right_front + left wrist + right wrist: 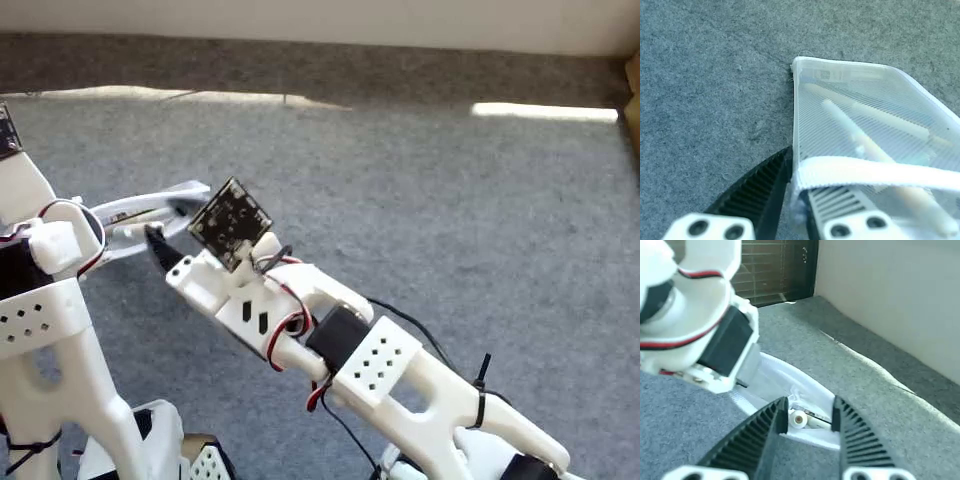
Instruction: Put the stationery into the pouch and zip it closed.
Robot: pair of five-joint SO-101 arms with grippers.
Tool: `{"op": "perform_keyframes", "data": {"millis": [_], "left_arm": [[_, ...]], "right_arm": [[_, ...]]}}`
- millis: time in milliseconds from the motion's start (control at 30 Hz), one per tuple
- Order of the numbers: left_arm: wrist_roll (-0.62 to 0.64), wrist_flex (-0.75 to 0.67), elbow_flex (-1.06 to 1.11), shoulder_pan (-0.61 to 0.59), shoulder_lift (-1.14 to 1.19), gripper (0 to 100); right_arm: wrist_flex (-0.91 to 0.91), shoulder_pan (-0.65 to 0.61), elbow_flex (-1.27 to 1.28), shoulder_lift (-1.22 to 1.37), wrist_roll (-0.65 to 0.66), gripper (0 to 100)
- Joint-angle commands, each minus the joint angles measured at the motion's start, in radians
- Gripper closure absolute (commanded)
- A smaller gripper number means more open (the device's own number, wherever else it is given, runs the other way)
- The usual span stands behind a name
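Grey, carpet-like bench (pixel 450 200) right across the high view, and both white arms are over it. The right arm (pixel 380 365) stretches in from the lower right toward the left arm (pixel 50 330), which stands tall at the near left. Between them sits the pouch (pixel 140 212), a white mesh one, held up off the bench surface at the left arm's end.

The left end effector (pixel 797 175) is clamped on the pouch's bound edge: the black ribbed finger (pixel 765 190) presses from outside and the other finger shows through the mesh.

The right end effector (pixel 810 405) has its jaws apart, one ribbed tip on either side of the pouch's near end. I can't tell if either tip touches the fabric.

Inside the pouch lie pale pens (pixel 855 132), angled along its length, and one round pen end (pixel 800 418) peeks out just beside a right fingertip.
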Motion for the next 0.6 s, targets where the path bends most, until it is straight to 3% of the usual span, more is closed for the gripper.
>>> {"op": "perform_keyframes", "data": {"millis": [0, 567], "left_arm": [[0.008, -0.020, 0.005, 0.022, 0.001, 99], [0.008, -0.021, 0.001, 0.018, 0.001, 99]], "right_arm": [[0.007, 0.054, -0.070, -0.018, 0.003, 80.7], [0.246, 0.182, -0.278, -0.004, 0.003, 80.7]]}}
